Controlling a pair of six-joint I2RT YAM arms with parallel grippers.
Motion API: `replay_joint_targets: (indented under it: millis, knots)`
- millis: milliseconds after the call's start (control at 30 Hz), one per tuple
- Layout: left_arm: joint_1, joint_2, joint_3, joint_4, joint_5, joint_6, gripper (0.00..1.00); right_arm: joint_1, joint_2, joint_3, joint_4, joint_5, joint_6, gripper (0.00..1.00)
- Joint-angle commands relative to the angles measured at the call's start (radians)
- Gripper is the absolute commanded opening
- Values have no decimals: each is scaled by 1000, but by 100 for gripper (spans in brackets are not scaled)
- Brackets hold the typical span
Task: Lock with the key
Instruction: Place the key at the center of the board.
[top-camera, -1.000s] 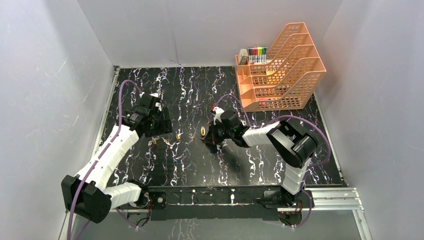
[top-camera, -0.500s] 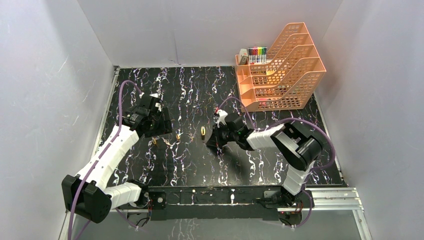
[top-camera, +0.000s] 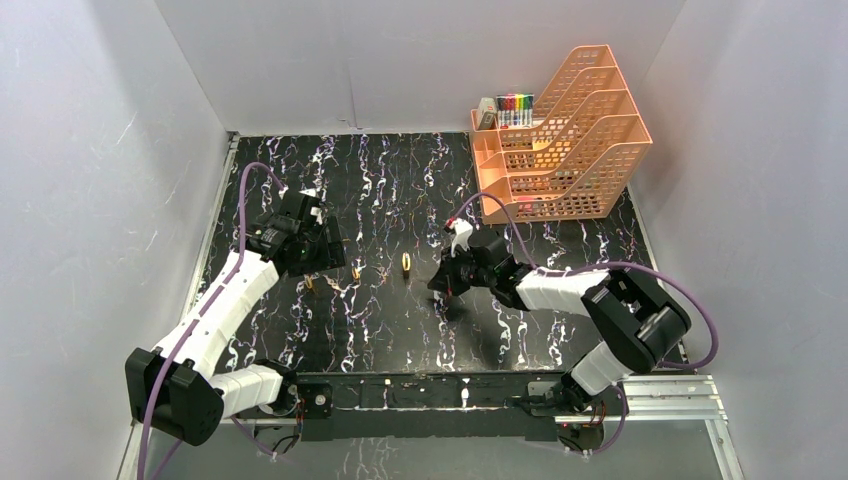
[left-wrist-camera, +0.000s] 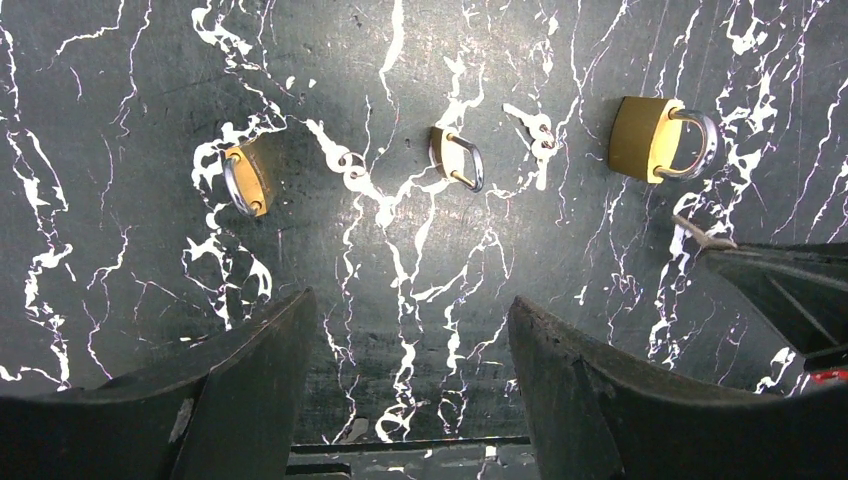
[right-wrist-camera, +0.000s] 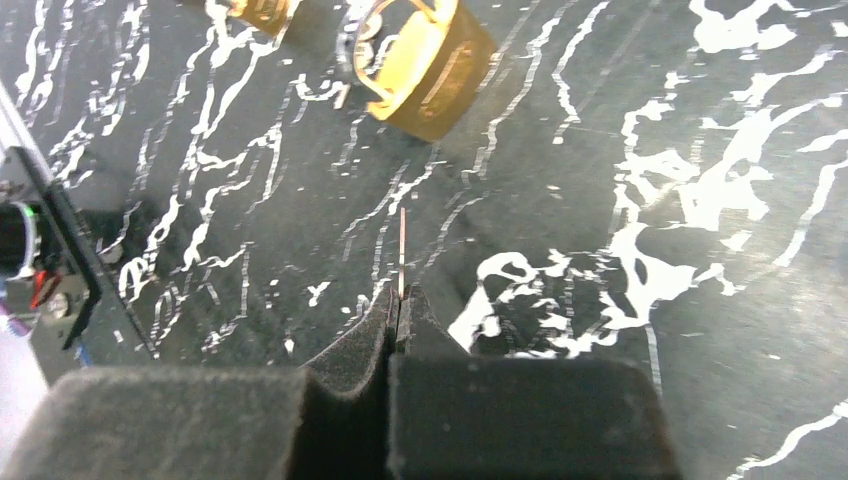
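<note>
The right gripper (right-wrist-camera: 398, 300) is pinching a thin key (right-wrist-camera: 402, 250) between its pads, which are pressing fully together. The blade is sticking out edge-on toward the big lock (right-wrist-camera: 430, 65). The key tip is stopping short of that lock, with bare table (right-wrist-camera: 600, 150) showing between them. In the top view this gripper is hanging low just right of the big lock, near the middle of the table.

Three brass locks are lying in a row running left from there: the big lock, then the middle lock (left-wrist-camera: 455, 158), then the left lock (left-wrist-camera: 245, 180), each well apart from the next.

The left gripper (left-wrist-camera: 410, 305) is hovering close to the two smaller locks, its fingers spread wide and holding nothing. Small pale shapes beside the middle lock may be loose keys, though they are blending into the marble veins.

An orange rack (top-camera: 560, 150) is standing at the far right corner, with markers (top-camera: 515, 105) sitting at its far-left end.
</note>
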Motion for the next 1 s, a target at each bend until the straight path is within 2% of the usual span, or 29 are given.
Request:
replay_joint_targets:
  millis: [0, 433, 733, 833, 967]
  knots:
    - [8, -16, -4, -10, -2, 21, 69, -41, 10, 57, -39, 49, -47, 0]
    - [20, -35, 0, -24, -4, 43, 70, -112, 138, 209, -90, 3, -75, 0]
    - [23, -35, 2, -29, -8, 52, 70, -112, 164, 210, -88, 19, -62, 0]
    - [24, -28, 1, -20, 3, 51, 70, -112, 172, 213, -93, 23, -67, 8]
    - [24, -23, 1, -15, 11, 47, 70, -113, 176, 219, -102, 26, -69, 23]
